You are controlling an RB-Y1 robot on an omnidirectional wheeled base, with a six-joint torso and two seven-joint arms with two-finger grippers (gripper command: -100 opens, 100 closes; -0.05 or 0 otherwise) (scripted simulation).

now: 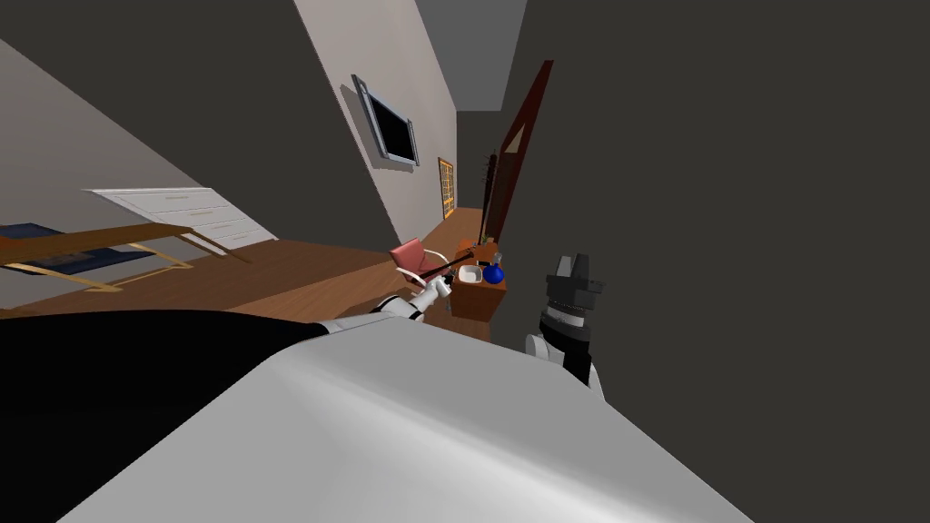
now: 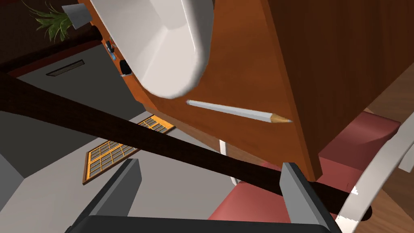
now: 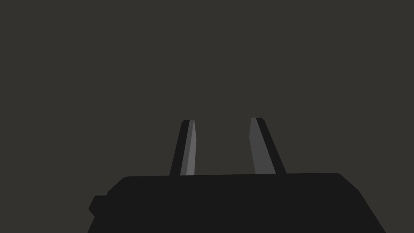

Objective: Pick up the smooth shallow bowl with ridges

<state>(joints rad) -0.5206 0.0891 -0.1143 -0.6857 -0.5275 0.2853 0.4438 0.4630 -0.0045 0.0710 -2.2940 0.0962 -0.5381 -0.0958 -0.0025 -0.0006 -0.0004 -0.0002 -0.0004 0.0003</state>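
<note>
The shallow white bowl (image 1: 469, 273) sits on a small wooden desk (image 1: 476, 298). In the left wrist view the bowl (image 2: 170, 44) looms large, a short way ahead of my left gripper (image 2: 211, 163), which is open and empty. A dark brown bar (image 2: 101, 121) crosses between its fingers (image 2: 297, 190), in front of the desk's edge. In the head view the left gripper (image 1: 447, 286) reaches to the desk's near side. My right gripper (image 3: 222, 119) is open and empty, and is held up (image 1: 573, 263) against the dark background.
A grey pencil (image 2: 238, 111) lies on the desk top (image 2: 250, 60) beside the bowl. A blue vase (image 1: 493, 273) stands just right of the bowl and a green plant (image 2: 50, 20) further back. A red chair (image 1: 413, 257) with a white frame is beside the desk. Only empty dark background is on the right.
</note>
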